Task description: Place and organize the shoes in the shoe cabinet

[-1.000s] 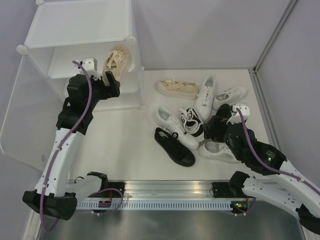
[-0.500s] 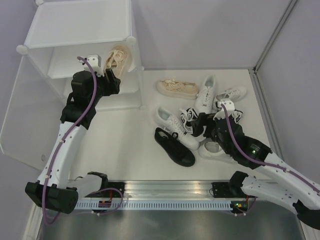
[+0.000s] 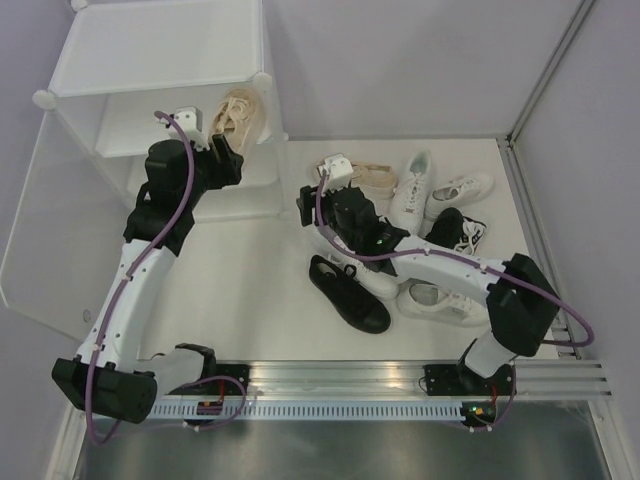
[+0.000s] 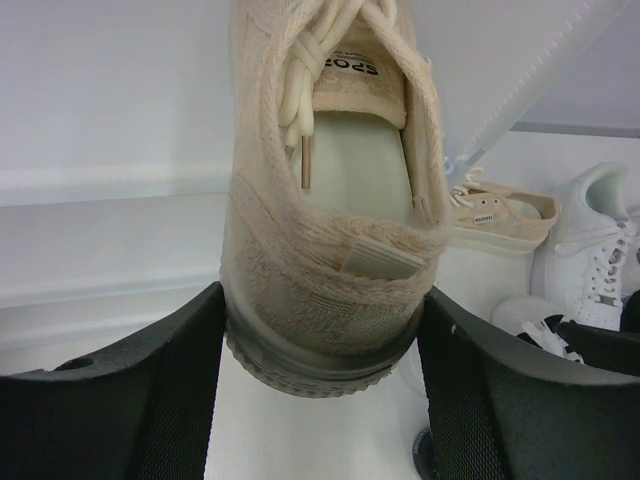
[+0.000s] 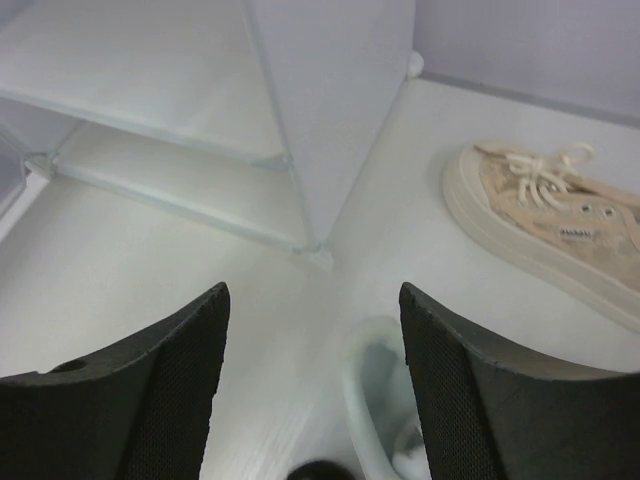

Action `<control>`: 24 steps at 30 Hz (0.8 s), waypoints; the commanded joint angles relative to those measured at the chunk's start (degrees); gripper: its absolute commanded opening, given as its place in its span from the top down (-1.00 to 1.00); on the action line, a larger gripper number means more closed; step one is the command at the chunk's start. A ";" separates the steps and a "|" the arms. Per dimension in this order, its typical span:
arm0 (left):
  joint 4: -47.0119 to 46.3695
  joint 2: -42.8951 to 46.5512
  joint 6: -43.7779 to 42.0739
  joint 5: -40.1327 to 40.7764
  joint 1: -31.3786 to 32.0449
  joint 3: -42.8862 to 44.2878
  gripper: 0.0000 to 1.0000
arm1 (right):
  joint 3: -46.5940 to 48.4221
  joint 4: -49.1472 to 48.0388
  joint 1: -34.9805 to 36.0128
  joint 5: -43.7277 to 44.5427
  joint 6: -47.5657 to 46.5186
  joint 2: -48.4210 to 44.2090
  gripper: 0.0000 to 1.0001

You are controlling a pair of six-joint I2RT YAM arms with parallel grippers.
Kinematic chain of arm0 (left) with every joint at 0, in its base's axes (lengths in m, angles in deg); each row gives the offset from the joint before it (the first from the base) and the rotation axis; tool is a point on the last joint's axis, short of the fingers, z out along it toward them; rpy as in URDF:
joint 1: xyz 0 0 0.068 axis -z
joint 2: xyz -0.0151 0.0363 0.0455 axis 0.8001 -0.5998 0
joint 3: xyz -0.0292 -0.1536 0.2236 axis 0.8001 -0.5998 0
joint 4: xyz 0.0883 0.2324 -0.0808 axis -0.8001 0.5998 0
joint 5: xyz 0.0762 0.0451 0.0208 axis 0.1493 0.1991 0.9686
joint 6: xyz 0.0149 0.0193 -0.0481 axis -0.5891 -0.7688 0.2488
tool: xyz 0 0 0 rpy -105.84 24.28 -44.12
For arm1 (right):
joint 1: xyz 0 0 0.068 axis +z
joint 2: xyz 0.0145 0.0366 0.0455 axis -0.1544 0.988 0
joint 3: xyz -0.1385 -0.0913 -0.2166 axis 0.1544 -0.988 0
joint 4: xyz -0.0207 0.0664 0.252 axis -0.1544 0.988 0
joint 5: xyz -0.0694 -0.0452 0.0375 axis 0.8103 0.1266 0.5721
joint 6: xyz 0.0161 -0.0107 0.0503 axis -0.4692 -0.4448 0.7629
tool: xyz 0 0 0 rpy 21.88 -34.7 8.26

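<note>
Nearest the arm bases: all-black sneaker (image 3: 350, 295) lying alone on the table (image 3: 250, 270), and a white sneaker (image 3: 440, 302) to its right, by the right arm's elbow. Right gripper (image 5: 313, 300) is out over the table's middle with its jaws wide and nothing clamped. The heel end of another white sneaker (image 5: 368, 390) lies just below the gap and neither finger touches it. Behind the right arm there is a black shoe with white laces (image 3: 458, 230), then two white sneakers (image 3: 412, 190) (image 3: 462, 187) side by side. A loose beige sneaker (image 5: 550, 215) lies on its sole near the back wall, just right of the shoe cabinet (image 3: 160, 50). Cabinet stands at far left, with its frosted door panel (image 3: 40, 230) swung open to the left. Left gripper (image 4: 320, 320) is up at the cabinet's right front corner, clamped on the heel of the other beige sneaker (image 4: 330, 200), both pads against its sides. That shoe is toe-first into the cabinet under the top panel, laces up. Can't tell if its sole rests on the shelf.
</note>
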 commanded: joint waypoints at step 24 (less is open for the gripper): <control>-6.71 -1.81 4.34 -4.37 1.17 1.19 0.31 | 35.06 -15.57 0.12 5.11 -6.64 34.97 0.67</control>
